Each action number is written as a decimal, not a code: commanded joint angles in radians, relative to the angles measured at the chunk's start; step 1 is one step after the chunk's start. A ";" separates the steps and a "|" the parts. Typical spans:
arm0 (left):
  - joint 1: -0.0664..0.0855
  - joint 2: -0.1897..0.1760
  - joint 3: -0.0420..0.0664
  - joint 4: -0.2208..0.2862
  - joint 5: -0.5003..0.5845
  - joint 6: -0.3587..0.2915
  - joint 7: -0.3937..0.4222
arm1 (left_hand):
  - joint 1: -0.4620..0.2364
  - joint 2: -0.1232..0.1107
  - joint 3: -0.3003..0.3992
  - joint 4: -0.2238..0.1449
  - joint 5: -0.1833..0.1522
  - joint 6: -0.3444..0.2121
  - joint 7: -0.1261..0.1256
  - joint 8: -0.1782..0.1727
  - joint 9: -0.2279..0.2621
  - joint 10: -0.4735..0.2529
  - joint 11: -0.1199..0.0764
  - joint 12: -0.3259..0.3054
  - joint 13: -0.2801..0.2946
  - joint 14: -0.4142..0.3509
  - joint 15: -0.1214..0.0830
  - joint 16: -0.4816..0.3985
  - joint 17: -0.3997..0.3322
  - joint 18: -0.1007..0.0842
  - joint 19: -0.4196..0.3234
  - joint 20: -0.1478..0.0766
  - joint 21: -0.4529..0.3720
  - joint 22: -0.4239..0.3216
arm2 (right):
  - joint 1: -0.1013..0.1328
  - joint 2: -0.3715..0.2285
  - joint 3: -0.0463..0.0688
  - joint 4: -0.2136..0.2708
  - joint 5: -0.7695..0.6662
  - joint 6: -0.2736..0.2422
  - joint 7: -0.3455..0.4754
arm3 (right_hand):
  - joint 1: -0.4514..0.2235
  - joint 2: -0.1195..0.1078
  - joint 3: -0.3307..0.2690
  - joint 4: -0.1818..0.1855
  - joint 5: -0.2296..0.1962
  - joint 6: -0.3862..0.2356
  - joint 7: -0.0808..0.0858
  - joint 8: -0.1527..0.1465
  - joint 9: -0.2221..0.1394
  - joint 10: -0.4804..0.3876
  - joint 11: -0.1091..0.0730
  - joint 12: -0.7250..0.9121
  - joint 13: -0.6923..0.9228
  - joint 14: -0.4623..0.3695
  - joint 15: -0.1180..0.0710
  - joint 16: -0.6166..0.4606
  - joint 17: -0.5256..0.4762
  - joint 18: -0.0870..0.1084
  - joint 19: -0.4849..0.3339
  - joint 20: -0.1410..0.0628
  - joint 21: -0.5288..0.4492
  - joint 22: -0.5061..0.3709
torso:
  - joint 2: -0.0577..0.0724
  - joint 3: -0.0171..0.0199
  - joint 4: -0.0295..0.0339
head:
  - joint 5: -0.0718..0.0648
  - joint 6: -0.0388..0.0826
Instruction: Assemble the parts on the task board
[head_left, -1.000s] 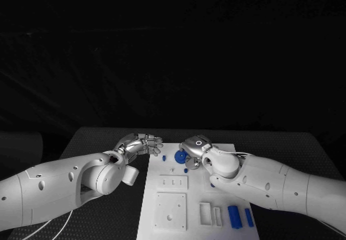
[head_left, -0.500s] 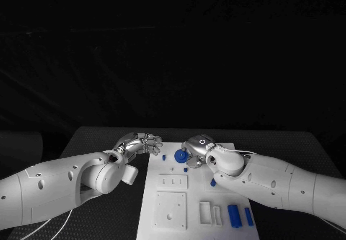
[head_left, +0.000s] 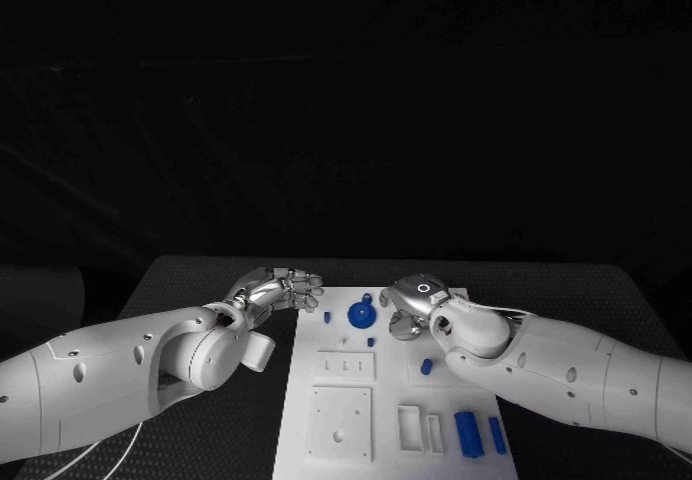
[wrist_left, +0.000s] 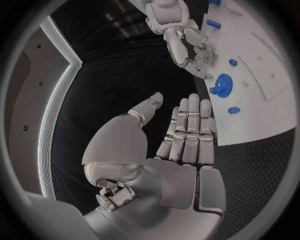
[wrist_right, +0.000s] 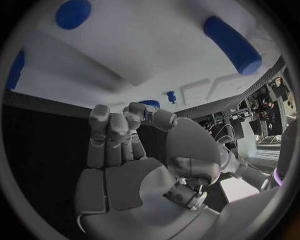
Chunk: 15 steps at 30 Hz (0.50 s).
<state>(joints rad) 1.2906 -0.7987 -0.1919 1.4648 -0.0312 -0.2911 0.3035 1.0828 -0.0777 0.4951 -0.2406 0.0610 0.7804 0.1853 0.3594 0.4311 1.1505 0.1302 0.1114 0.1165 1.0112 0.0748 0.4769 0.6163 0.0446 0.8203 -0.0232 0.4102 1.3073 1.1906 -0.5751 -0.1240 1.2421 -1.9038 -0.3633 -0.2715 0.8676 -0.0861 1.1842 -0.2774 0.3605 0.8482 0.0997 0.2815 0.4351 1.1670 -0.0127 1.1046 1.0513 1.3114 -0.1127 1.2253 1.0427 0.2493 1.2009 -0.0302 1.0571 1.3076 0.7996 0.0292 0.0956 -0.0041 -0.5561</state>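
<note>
The gear (head_left: 362, 317), a small blue toothed disc with a raised hub, sits on the board (head_left: 335, 412) just beside the right hand (head_left: 415, 305), between the two hands. It looks like hard, light plastic: stiff, probably a little slick, unlikely to break but easy to skid or tip. My guess is the best hold is a pinch across the rim or on the hub.

The right hand has its fingers curled in with nothing in them, hovering over the board's far end. The left hand (head_left: 278, 288) floats off the board's edge over the counter (head_left: 202, 275), fingers straight, side by side and holding nothing.

Short blue pegs (head_left: 427, 366) stand near the right hand, and two longer blue bars (head_left: 470, 433) lie at the board's near end. The counter is black and finely textured; the room beyond is dark.
</note>
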 joint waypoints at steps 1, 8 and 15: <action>0.001 -0.001 0.001 -0.001 -0.004 0.013 0.008 | -0.011 0.002 0.005 -0.001 0.002 -0.004 0.006 -0.006 0.001 0.004 0.004 -0.007 -0.002 -0.001 0.002 -0.005 0.001 0.010 -0.004 0.000 0.007 0.022 | 0.002 -0.024 0.013 0.023 0.047 -0.117 0.034 | 0.014 -0.018 0.007 0.006 -0.021 -0.003 0.000 0.002 -0.003 0.004 0.002 -0.002 -0.002 0.007 0.000 -0.008 0.002 0.012 0.008 -0.002 0.004 0.013 | -0.001 0.0007 -0.0012 | -0.001 0.006; 0.001 -0.004 0.001 -0.005 -0.004 0.012 0.011 | -0.010 0.001 0.006 -0.002 0.002 -0.003 0.005 -0.005 0.002 0.005 0.004 -0.007 -0.001 -0.001 0.002 -0.005 0.001 0.010 -0.004 0.000 0.007 0.022 | 0.031 -0.114 0.053 0.094 0.260 -0.106 0.156 | 0.063 -0.094 -0.085 0.033 -0.200 0.006 0.011 0.012 0.000 0.005 0.013 0.002 -0.002 0.013 0.008 -0.011 0.001 0.012 0.024 -0.013 0.003 0.008 | -0.002 0.0014 -0.0061 | -0.008 0.017; 0.001 -0.003 0.001 -0.028 -0.005 0.021 0.017 | -0.007 -0.001 0.007 -0.006 0.002 0.000 0.004 -0.004 0.003 0.009 0.002 -0.006 0.000 -0.002 0.003 -0.006 0.002 0.010 -0.005 0.000 0.008 0.022 | 0.062 -0.208 0.064 0.070 0.526 0.004 0.301 | 0.092 -0.190 -0.328 0.040 -0.312 0.013 0.036 0.025 0.008 -0.017 0.033 0.008 0.005 0.004 0.027 -0.013 0.006 0.012 0.011 -0.014 0.001 0.012 | -0.006 0.0091 -0.0226 | -0.017 0.034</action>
<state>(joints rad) 1.2903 -0.8032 -0.1921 1.4395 -0.0313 -0.2900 0.3053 1.0828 -0.0777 0.4979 -0.2434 0.0610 0.7804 0.1853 0.3594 0.4331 1.1540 0.1337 0.1075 0.1166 1.0112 0.0748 0.4769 0.6173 0.0438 0.8203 -0.0231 0.4141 1.3080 1.2536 -0.7731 -0.0590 1.3218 -1.5751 -0.4273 -0.0935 0.9577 -0.2678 0.8877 -0.2351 0.0504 0.8607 0.1267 0.3047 0.4422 1.1543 0.0145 1.1102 1.0541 1.3187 -0.0903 1.2147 1.0474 0.2462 1.2206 -0.0435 1.0569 1.3075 0.7962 0.0339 0.0837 -0.0187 -0.5275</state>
